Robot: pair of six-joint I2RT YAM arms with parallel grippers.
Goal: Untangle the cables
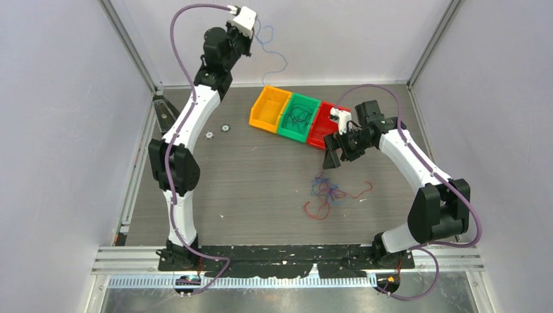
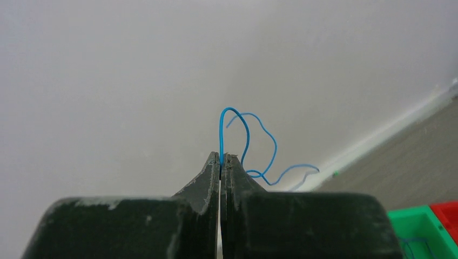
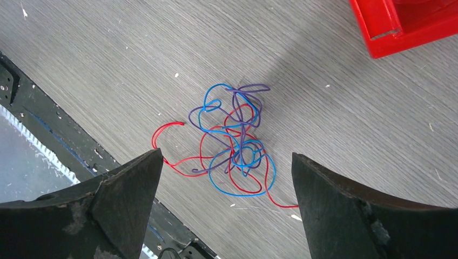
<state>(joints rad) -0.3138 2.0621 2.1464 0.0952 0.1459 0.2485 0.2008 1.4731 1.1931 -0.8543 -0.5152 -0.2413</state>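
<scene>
Well beneath right fingers — cables (tangled)

A grey wood-grain tabletop fills the enclosure. Plain pale grey panel walls rise from its left, far and right edges, with silver aluminium posts at its far corners. Lighting is soft and even.

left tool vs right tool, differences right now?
Left tool is shut on one blue cable, raised high near the back wall; right tool is open, empty, low over the cable tangle on the table. Both have dark fingers.
</scene>
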